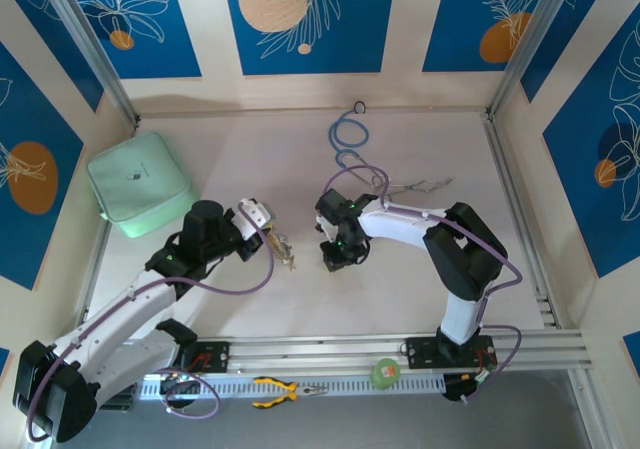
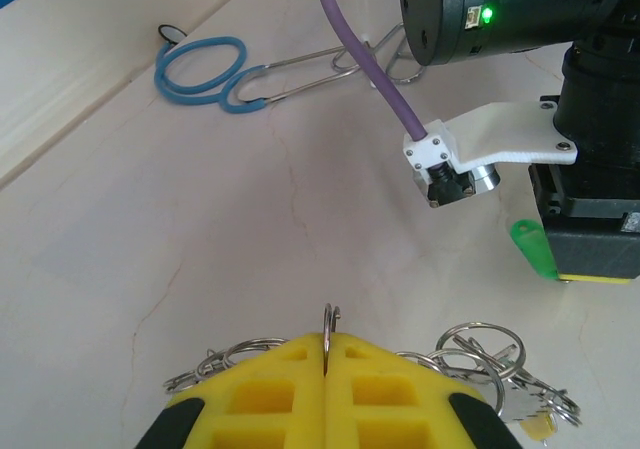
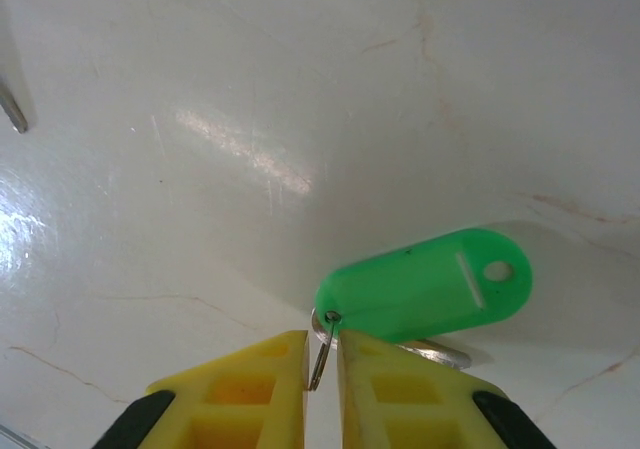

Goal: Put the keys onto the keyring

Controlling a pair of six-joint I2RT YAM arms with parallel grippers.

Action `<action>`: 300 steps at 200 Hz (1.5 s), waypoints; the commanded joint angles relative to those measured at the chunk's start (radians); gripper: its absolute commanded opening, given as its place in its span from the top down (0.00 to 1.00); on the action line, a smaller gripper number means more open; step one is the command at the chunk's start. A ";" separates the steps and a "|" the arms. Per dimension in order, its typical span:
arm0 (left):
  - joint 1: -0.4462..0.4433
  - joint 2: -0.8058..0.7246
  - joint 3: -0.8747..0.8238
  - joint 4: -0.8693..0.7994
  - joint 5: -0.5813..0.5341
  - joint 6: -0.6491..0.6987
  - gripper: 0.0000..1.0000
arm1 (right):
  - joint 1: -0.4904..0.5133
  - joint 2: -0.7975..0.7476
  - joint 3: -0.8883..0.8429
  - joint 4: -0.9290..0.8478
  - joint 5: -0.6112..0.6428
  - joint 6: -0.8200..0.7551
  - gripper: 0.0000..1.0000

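Two halves are still unjoined: left gripper clamps the keyring, right gripper is closing on a green-tagged key by its loop; threading remains.

Near the middle of the desk, the left gripper stood to the left of the right gripper, the two apart. The keyring hung clamped in the left jaws. A tagged key had its small ring between the right jaws. A pouch lay by the left edge. A looped tube lay near the far edge, with a tiny ring behind it. Pliers lay along the near edge.
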 commanded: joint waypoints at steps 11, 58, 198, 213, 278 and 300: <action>-0.009 -0.006 0.009 0.023 -0.004 0.023 1.00 | 0.011 0.022 0.031 -0.022 -0.012 0.013 0.89; -0.009 -0.011 0.006 0.020 0.001 0.025 1.00 | 0.015 -0.039 0.033 -0.031 0.022 0.009 1.00; -0.065 -0.019 -0.095 0.248 0.345 0.167 1.00 | 0.027 -0.717 -0.341 0.494 -0.236 -0.518 1.00; -0.072 -0.002 -0.092 0.259 0.344 0.171 1.00 | 0.035 -0.731 -0.356 0.540 -0.229 -0.536 1.00; -0.099 0.078 -0.036 0.217 0.361 0.115 1.00 | 0.057 -0.679 -0.349 0.600 -0.207 -0.559 1.00; -0.100 0.091 -0.013 0.171 0.364 0.079 1.00 | 0.060 -0.662 -0.351 0.626 -0.210 -0.542 1.00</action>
